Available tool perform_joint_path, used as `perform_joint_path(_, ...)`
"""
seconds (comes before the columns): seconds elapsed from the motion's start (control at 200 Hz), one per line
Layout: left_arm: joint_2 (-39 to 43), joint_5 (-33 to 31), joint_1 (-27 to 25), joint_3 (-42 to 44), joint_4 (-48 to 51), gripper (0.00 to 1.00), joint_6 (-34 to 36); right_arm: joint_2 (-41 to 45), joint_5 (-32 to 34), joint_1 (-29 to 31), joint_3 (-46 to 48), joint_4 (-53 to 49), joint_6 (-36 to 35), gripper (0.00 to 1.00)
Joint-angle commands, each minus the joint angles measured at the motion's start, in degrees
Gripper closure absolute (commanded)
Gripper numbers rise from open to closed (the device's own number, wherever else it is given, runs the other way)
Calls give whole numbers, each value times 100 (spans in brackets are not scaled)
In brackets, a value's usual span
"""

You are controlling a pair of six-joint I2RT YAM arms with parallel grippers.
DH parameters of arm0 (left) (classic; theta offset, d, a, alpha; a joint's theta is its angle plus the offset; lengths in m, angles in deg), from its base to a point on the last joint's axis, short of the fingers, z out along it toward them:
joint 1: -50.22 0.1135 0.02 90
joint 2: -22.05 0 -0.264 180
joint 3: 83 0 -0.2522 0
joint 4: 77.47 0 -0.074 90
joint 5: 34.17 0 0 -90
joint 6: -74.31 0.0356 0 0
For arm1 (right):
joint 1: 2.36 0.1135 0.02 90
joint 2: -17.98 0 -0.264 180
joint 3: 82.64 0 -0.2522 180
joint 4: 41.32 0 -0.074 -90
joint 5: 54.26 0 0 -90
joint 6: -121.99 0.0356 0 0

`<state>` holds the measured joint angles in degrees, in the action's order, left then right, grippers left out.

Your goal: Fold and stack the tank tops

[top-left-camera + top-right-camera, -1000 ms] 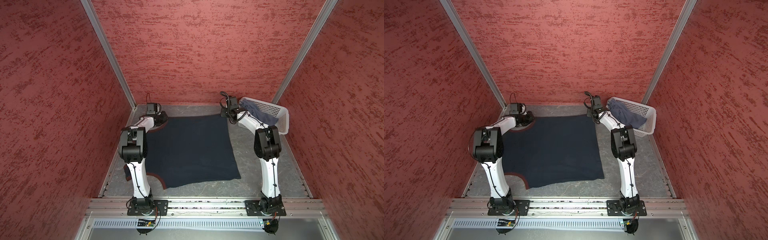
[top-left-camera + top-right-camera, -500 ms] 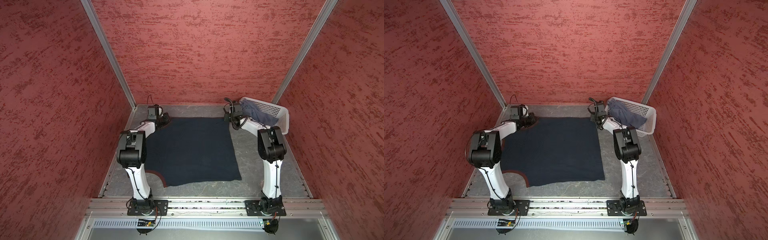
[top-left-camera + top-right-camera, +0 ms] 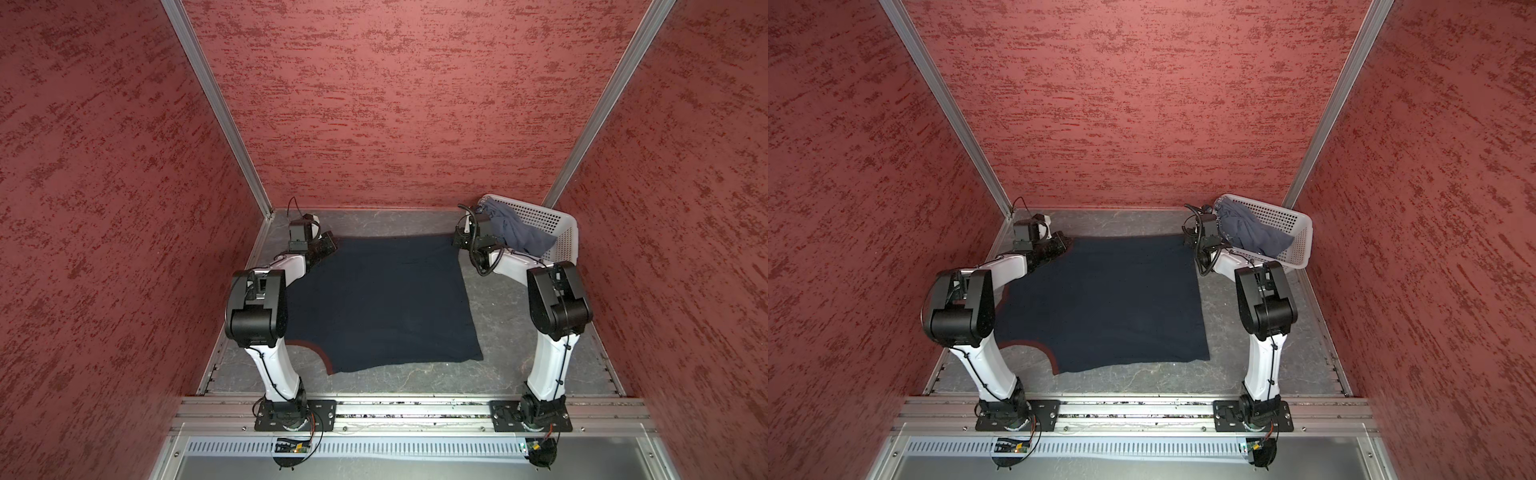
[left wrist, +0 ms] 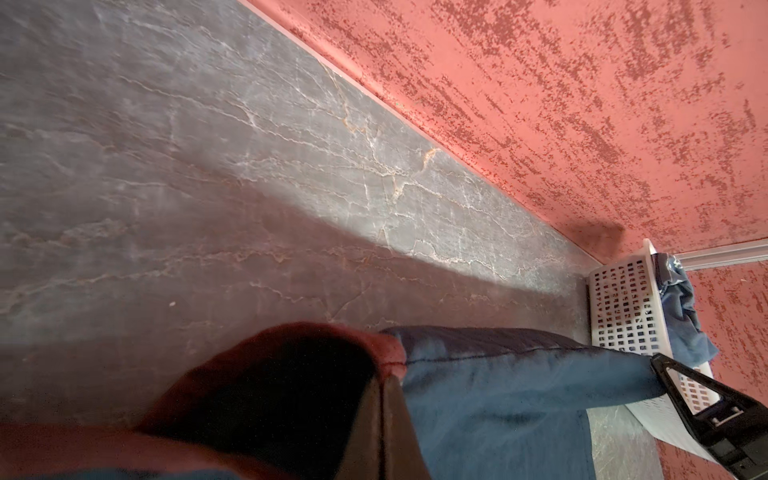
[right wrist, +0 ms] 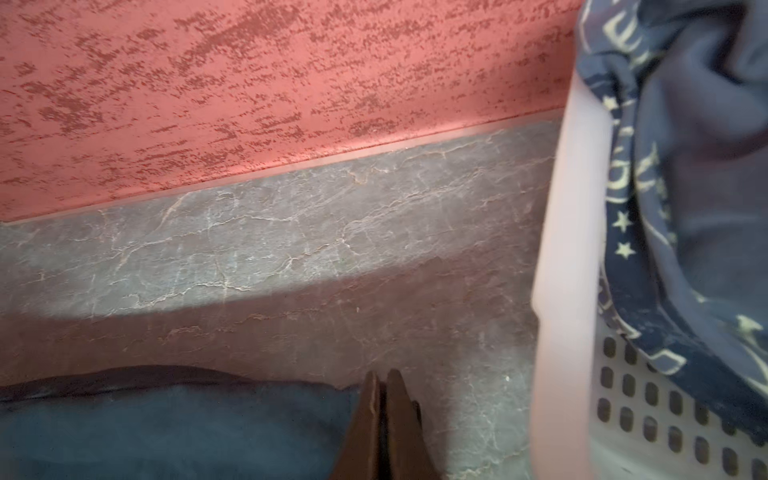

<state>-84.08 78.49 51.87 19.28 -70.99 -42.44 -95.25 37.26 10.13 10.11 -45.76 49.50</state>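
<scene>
Both closed: left gripper [image 4: 381, 395] clamps navy tank top [image 3: 382, 299] (red trim [image 4: 388, 351]); right gripper [image 5: 384, 376] seemingly pinches its corner.

Matt cloth top [image 3: 382, 303], perforated plastic basket [image 3: 563, 245]

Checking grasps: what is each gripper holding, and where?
Navy tank top: left gripper pinches its far red-trimmed corner, right gripper its far hem corner.

1. We note the tabletop [image 3: 503, 316]: grey, marbled with pale veins.
2. We see red mottled walls [image 3: 395, 104] on three sides, with aluminium posts [image 3: 218, 108] in the far corners.
3. A white perforated basket [image 3: 565, 245] stands at the tabletop's far right corner.
</scene>
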Motion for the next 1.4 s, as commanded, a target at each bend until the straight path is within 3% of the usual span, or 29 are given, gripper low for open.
perform_joint_path(0.0,293,102,37,268,-347,100,-6,263,-129,-49,195,469,-65,93)
perform_joint_path(0.471,1582,2,69,1705,-615,100,-242,949,-91,-50,1505,1113,109,93)
perform_joint_path(0.857,2021,92,-28,2818,-961,94,-614,1229,-69,-53,2212,1116,343,90)
perform_joint_path(0.957,2226,153,-63,3068,-981,86,-713,1441,328,-54,2557,1081,612,84)
perform_joint_path(1.007,2386,72,-72,3178,-862,80,-767,1585,440,-54,2746,1096,714,75)
perform_joint_path(1.037,2493,21,-71,3242,-756,74,-796,1675,449,-53,2819,1071,764,68)
perform_joint_path(1.122,2949,-231,-71,3370,-385,51,-846,1840,320,-53,2908,992,802,61)
perform_joint_path(1.232,3192,-663,-80,3021,629,46,-821,1828,148,-52,2676,598,849,56)
perform_joint_path(1.398,2546,-567,-151,2254,1425,45,-542,1236,-301,-67,1582,-701,979,53)
